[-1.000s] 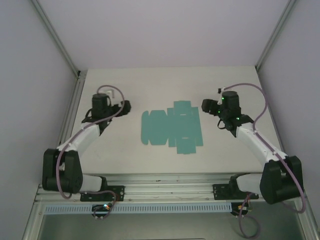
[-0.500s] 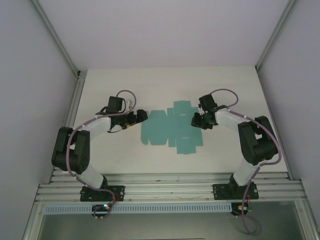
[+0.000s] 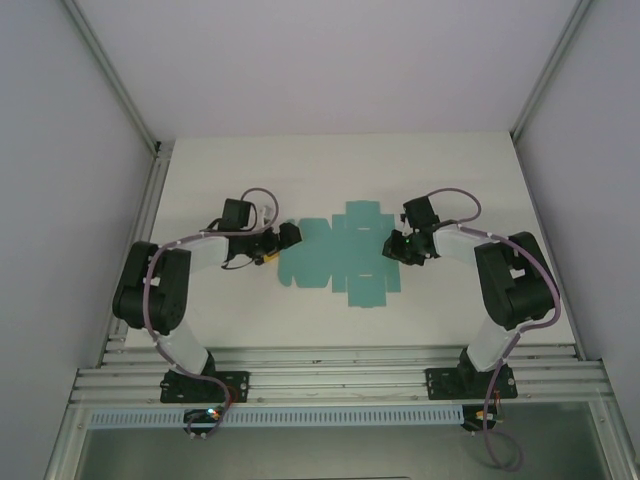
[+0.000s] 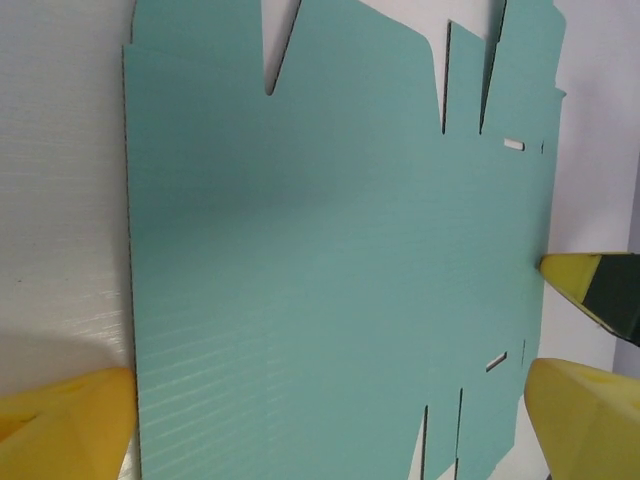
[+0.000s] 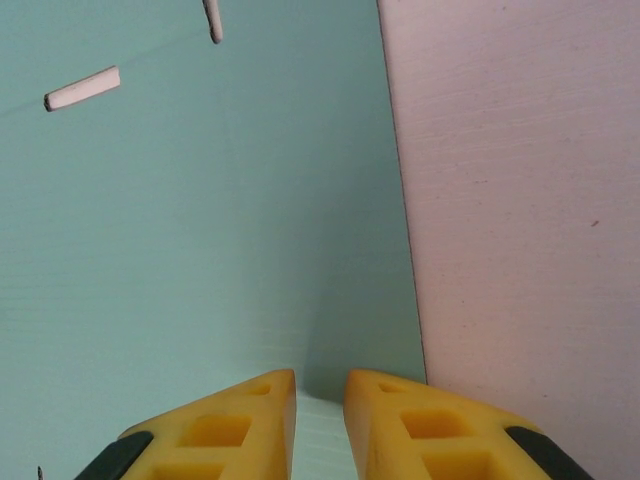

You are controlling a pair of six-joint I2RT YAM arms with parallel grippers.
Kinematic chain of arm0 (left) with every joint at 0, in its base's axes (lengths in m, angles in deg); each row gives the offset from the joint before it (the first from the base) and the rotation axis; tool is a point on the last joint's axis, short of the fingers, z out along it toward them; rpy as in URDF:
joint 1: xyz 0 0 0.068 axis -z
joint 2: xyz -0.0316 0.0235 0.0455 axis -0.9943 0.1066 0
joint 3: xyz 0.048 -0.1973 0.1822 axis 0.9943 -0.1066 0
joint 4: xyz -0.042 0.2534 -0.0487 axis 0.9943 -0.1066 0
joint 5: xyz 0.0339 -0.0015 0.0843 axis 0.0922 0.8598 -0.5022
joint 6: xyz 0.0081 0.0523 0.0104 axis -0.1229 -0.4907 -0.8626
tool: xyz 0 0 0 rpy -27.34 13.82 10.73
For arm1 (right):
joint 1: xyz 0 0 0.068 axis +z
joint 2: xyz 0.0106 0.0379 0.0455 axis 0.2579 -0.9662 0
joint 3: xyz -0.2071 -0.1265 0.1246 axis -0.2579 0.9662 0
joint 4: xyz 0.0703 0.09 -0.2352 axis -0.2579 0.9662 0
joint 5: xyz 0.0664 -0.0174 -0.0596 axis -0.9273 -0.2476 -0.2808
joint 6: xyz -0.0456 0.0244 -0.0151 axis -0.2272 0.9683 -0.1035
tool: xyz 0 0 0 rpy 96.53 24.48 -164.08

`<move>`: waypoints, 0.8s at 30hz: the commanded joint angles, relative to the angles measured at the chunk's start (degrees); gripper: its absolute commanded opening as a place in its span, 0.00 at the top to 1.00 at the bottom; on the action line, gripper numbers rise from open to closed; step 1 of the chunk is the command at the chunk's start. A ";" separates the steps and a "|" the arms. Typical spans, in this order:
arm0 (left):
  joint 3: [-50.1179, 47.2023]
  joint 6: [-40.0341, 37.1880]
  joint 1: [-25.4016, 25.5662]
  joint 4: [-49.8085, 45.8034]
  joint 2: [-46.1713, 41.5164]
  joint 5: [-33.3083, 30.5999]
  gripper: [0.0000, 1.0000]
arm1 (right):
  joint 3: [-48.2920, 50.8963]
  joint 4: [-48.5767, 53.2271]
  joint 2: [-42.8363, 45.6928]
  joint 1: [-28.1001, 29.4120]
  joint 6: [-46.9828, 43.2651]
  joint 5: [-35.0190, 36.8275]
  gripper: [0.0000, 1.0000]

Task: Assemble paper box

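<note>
White tabletop (image 3: 450, 170) forms the floor of a booth with pale grey walls (image 3: 330, 60). The paper box (image 3: 335, 255) lies near its middle as a flat teal-green cut-out sheet, not yet folded, with square flaps jutting from its far and near sides and a row of rounded tabs along its left end. Both arms bend inward toward the paper box, one from each side. At the box's left end the left gripper (image 3: 288, 236) hovers just over the tabs. Its wrist camera looks across the paper box (image 4: 330, 260), whose surface is finely ribbed and cut by narrow slits and two small slots. There the left gripper (image 4: 325, 400) stands spread wide, its yellow fingers (image 4: 70, 425) set off opposite edges of the sheet, clasping nothing. At the box's right end the right gripper (image 3: 392, 246) sits low at the sheet's edge. From its own wrist camera, the right gripper (image 5: 320, 385) has its yellow fingers (image 5: 240, 425) drawn nearly together, with a thin slit between the tips. The tips point onto the paper box (image 5: 200, 220) just inside its right-hand border, with bare tabletop beside that border. I cannot tell whether those tips press on the sheet or hang just above it, and the slit between them shows only the sheet's pale surface.
</note>
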 commanded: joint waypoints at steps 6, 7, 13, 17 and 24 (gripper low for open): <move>-6.47 10.51 1.95 24.80 -2.49 15.49 0.05 | 5.58 -0.89 -2.65 -0.38 1.21 -3.48 0.76; -7.19 11.69 1.89 27.30 -3.68 16.26 0.05 | 6.08 -1.67 -2.36 -0.61 1.28 -4.14 0.76; -8.45 14.22 1.51 33.25 -8.03 17.54 0.10 | 8.70 -4.60 -0.67 -1.55 1.32 -5.44 0.75; -8.80 15.72 1.51 36.88 -9.54 17.47 0.17 | 9.10 -5.69 -1.26 -1.72 1.12 -6.32 0.75; -2.28 -0.47 2.64 7.31 -11.33 5.32 0.43 | 9.62 -6.44 -1.04 -1.73 0.87 -6.66 0.75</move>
